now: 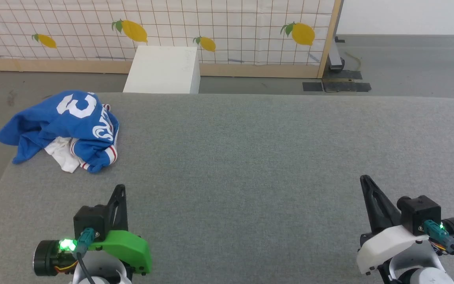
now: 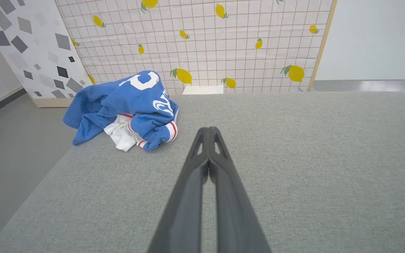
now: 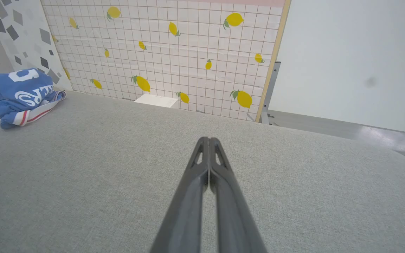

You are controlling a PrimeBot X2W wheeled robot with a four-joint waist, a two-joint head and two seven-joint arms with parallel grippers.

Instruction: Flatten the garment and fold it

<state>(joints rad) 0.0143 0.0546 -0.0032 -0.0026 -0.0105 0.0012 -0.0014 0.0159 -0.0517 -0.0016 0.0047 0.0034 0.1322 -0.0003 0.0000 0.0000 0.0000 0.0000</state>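
The left pincer (image 1: 120, 190) is closed, fingers pressed together and holding nothing, low over the near left of the grey fabric worktop (image 1: 250, 157). The right pincer (image 1: 365, 181) is likewise closed and empty at the near right, its fingers leaning slightly left. Both point toward the far side. Open worktop lies between and ahead of them. The blue jersey T-shirt (image 1: 73, 126) sits crumpled at the far left corner, well apart from both, its blue cloth spilling over the left edge. Beyond the far edge stand a white box (image 1: 164, 71) and a lemon-print grid panel (image 1: 211, 23) on grey floor (image 1: 408, 67).
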